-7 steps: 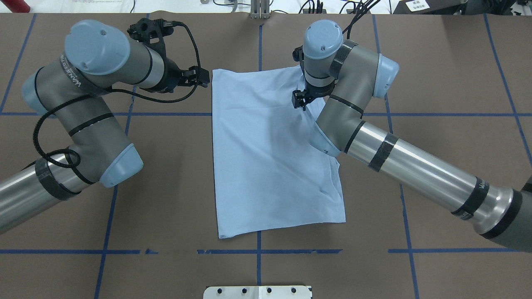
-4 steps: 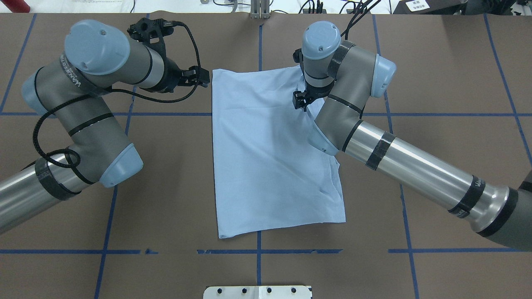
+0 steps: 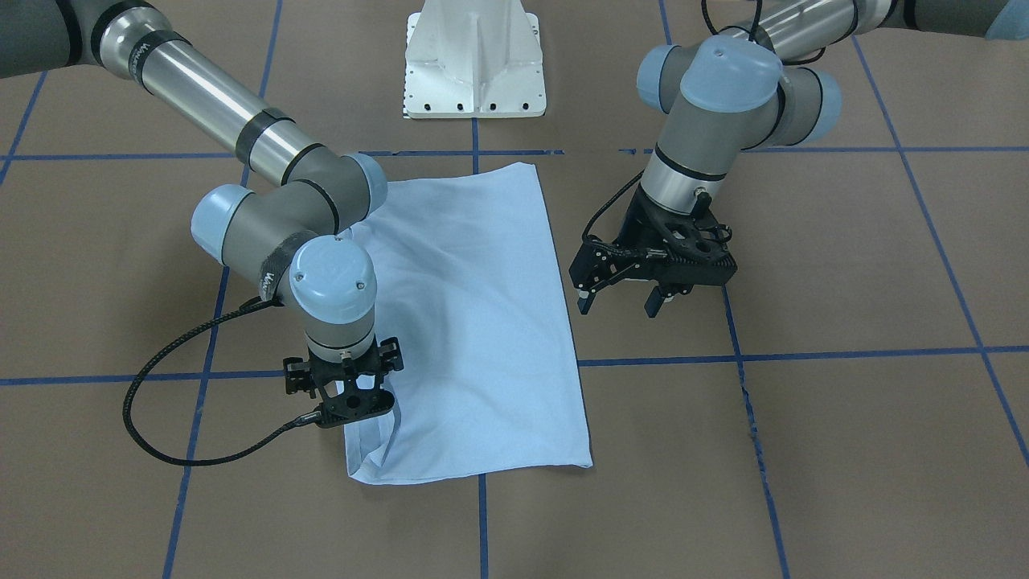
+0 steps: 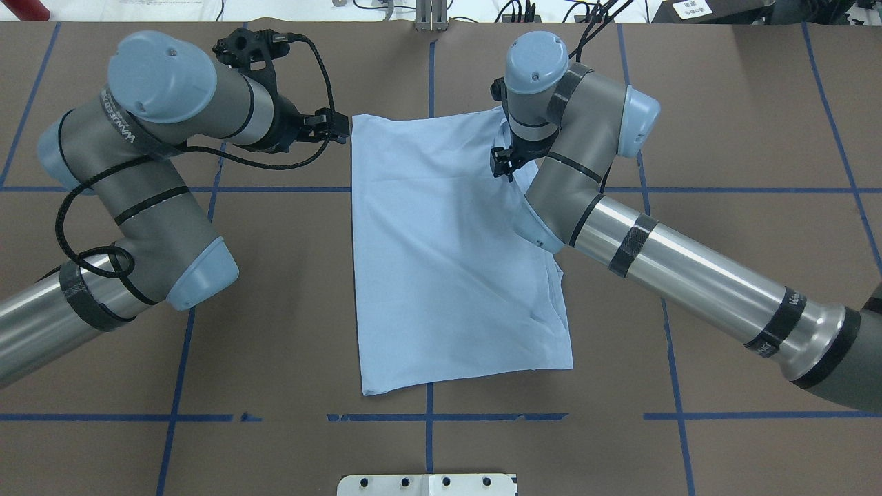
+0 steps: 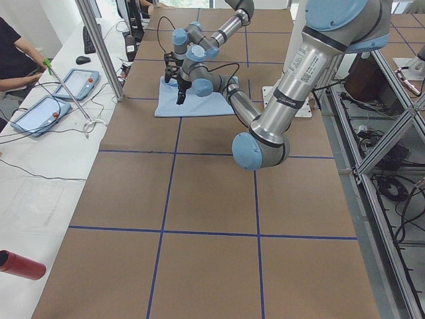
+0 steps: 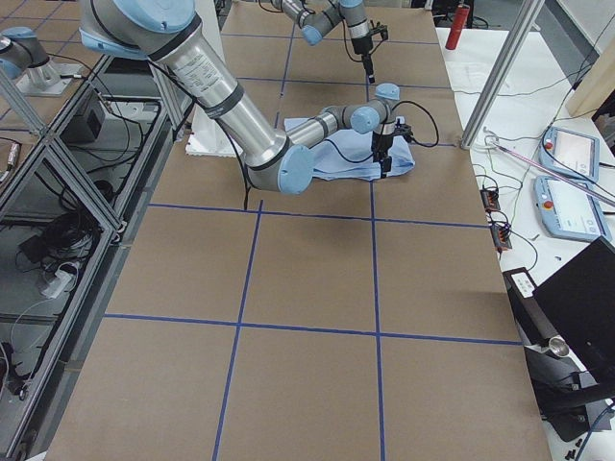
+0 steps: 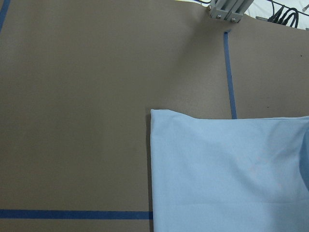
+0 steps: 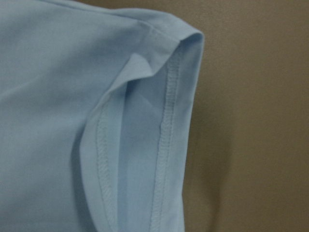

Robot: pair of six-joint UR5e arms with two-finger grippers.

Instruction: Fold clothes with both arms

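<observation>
The left gripper (image 3: 617, 305) hung just beside the shirt's far left corner, clear of the cloth, its jaws apart. The light blue shirt (image 4: 448, 262) lay folded into a rough rectangle in the middle of the table (image 4: 723, 103). The right gripper (image 3: 354, 406) pointed straight down at the shirt's far right corner, over the sleeve hem (image 8: 166, 135). Its jaws were apart, not clamped on cloth.

The table (image 4: 275, 310) is lit brightly and evenly from overhead, and only faint, short shadows are cast. Glare is seen along the right arm (image 4: 689, 275). The T-shirt (image 8: 48, 96) is rendered softly in the right wrist view, with shadow thrown at 3 o'clock.
</observation>
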